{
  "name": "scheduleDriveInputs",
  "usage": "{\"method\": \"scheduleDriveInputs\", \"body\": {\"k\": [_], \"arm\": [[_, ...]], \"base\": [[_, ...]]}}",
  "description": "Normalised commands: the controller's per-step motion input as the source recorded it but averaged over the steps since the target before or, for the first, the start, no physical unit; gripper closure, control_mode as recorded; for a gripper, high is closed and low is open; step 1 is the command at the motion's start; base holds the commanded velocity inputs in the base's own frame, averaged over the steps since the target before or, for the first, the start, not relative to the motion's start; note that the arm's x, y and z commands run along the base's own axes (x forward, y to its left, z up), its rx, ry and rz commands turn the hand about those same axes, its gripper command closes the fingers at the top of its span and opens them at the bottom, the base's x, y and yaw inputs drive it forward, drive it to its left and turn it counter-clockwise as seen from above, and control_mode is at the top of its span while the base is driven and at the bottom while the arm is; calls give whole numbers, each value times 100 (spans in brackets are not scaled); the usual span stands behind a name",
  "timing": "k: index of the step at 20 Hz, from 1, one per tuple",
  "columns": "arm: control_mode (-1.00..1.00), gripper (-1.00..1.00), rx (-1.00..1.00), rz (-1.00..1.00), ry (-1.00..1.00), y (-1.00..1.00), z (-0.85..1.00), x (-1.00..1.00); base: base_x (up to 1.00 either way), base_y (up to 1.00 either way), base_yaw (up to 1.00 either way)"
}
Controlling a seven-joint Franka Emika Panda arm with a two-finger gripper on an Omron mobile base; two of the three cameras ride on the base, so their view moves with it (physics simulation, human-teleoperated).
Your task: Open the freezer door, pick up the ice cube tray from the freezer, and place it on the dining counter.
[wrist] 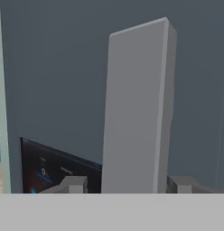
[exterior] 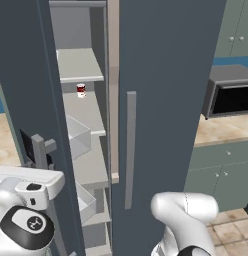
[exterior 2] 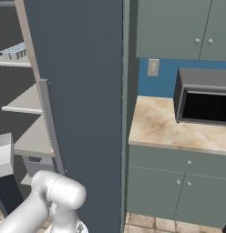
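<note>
Freezer door [exterior: 26, 75] ajar — bar handle [wrist: 136, 108] upright between fingers [wrist: 74, 184].

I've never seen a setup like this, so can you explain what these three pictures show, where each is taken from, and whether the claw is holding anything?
It is a computer-rendered kitchen with a white robot arm on a base that can drive. Two pictures come from cameras on that base, behind the arm to its left and right. The third looks along the claw itself.

The tall dark freezer door stands partly open, showing pale shelves. A small red-and-white can sits on one, and the ice cube tray on another.

In the hand picture, the claw's two fingers sit either side of the door's grey bar handle, beside the black control panel. It is open around the handle, not gripping it. To the right are a counter and a microwave.
</note>
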Motion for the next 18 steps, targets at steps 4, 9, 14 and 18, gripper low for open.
{"method": "scheduleDriveInputs", "body": {"k": [4, 9, 14, 18], "arm": [[-100, -100, 0, 0, 0, 0, 0, 0], [-100, -100, 0, 0, 0, 0, 0, 0], [-100, -100, 0, 0, 0, 0, 0, 0], [-100, -100, 0, 0, 0, 0, 0, 0]], "base": [[0, 0, 0], [0, 0, 0], [0, 0, 0], [0, 0, 0]]}}
